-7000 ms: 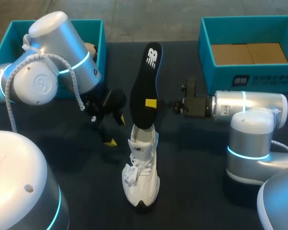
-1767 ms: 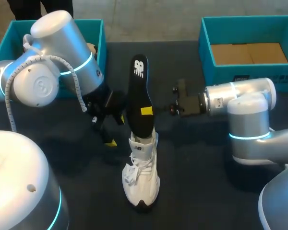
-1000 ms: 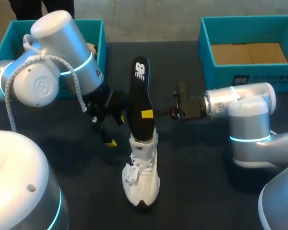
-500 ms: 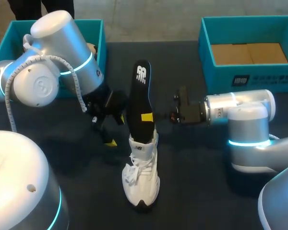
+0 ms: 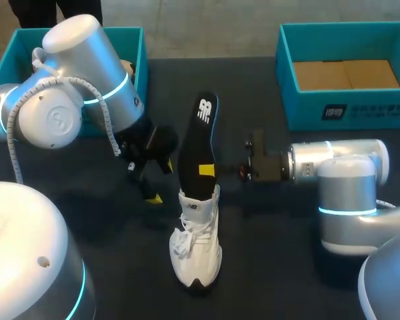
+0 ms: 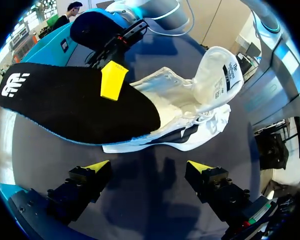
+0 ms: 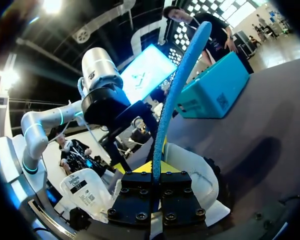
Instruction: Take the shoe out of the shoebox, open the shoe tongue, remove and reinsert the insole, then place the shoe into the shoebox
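looks like a robotics lab: silver left arm [image 5: 73, 87] and right arm [image 5: 340, 167] with glowing cyan joint rings flanking a dark table [image 5: 267, 267], teal shoebox [image 5: 347, 107] at its far right corner, second shoebox [image 5: 139, 50] at far left.

I make out a white logo on the black insole [image 5: 197, 150], a printed label on the shoe tongue [image 6: 222, 75] and white print on the shoebox [image 5: 300, 113] wall; none reads clearly.
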